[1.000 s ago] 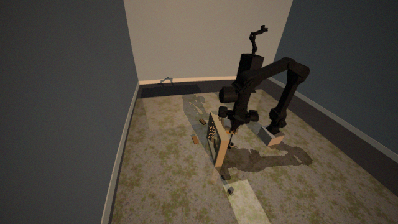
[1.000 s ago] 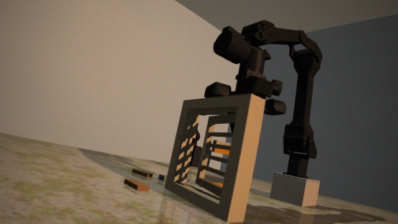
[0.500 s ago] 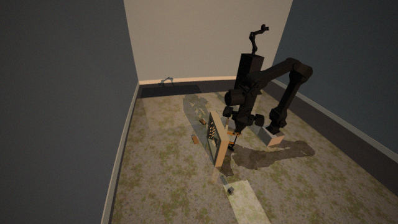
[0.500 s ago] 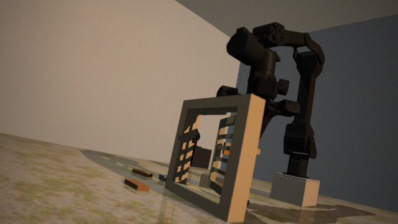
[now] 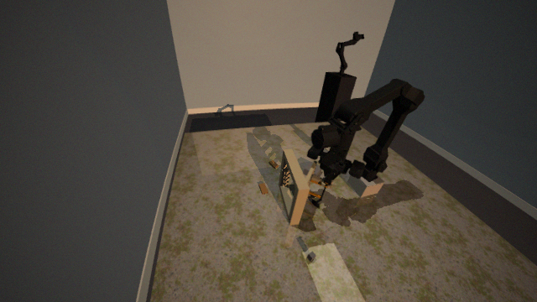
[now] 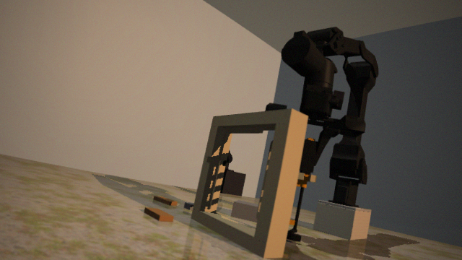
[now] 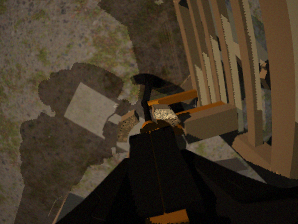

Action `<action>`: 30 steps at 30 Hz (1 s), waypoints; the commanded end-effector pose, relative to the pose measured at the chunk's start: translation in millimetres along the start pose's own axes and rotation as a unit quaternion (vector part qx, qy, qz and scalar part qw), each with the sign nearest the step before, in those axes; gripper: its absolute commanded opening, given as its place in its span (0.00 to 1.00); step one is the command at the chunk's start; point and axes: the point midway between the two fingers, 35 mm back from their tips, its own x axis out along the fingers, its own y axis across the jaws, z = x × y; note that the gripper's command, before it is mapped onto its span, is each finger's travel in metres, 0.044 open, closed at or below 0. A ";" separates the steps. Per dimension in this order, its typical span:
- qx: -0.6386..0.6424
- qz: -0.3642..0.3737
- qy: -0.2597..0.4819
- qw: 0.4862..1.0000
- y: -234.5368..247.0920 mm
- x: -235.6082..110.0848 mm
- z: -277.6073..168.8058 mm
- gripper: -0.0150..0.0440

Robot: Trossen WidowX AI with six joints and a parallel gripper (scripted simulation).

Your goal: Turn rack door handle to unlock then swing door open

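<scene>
The rack's wooden frame (image 5: 299, 205) (image 6: 289, 180) (image 7: 282, 100) stands upright. The slatted door (image 5: 312, 171) (image 7: 251, 75) is swung out of the frame toward the arm, well open; its exact angle is hard to tell. The upright handle (image 6: 311, 139) (image 7: 169, 217) shows orange above and between the fingers, with a thin black rod and foot below. Whether the handle is turned cannot be told. My gripper (image 5: 331, 178) (image 6: 308, 159) (image 7: 156, 160) is shut on the handle from above; the fingers hide most of its grip. Orange-edged brackets join handle and door.
Two small brown blocks (image 5: 263, 187) (image 6: 159, 214) lie beyond the frame, on the side away from the arm. A grey tool-like object (image 5: 310, 256) lies near the frame's near post. The arm stands on a pale block (image 5: 372, 190) (image 6: 336, 220). A black pedestal (image 5: 336, 94) stands behind.
</scene>
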 end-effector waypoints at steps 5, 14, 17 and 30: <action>0.064 -0.004 -0.004 0.998 9.9 0.0 4.5 0.29; 0.124 -0.003 -0.005 0.992 23.9 0.0 11.4 0.29; 0.144 -0.002 -0.005 0.990 28.3 0.0 14.0 0.29; 0.234 -0.001 -0.006 0.972 46.9 -0.1 28.1 0.29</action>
